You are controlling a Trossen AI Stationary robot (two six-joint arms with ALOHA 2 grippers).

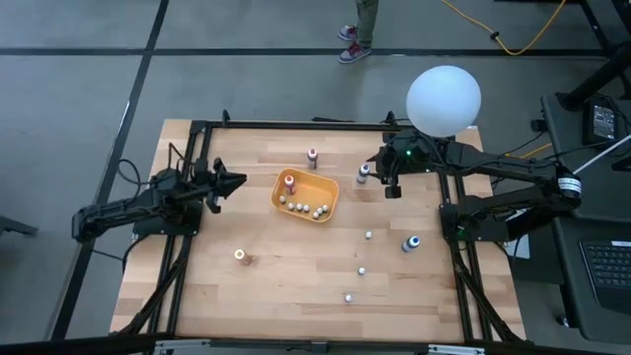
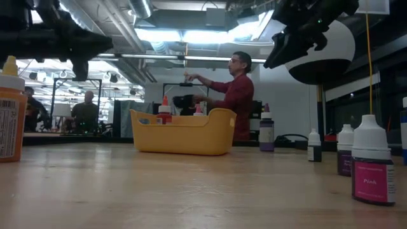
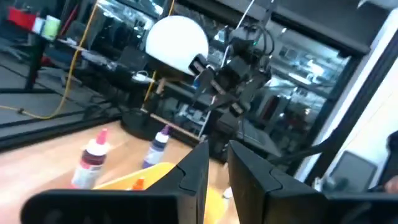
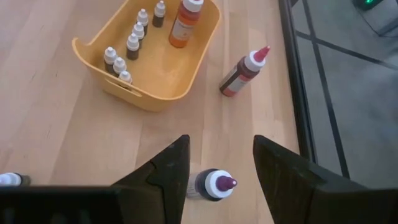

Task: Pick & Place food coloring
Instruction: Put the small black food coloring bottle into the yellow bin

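right gripper [image 4: 214,163] hangs above the table with fingers partly open and nothing between them; a purple-capped bottle [image 4: 213,185] stands upright on the wood directly below the gap. a maroon-capped bottle [image 4: 244,71] stands just beside the orange tray [image 4: 93,57]. inside the tray: a red-topped bottle [image 4: 186,22] and a row of tiny dropper bottles [image 4: 132,45]. more small bottles [image 1: 368,236] stand scattered on the table [image 1: 296,276], a blue-capped one [image 1: 410,243] among them. left gripper [image 1: 229,182] moves beside the tray's other side, fingers nearly closed, empty.
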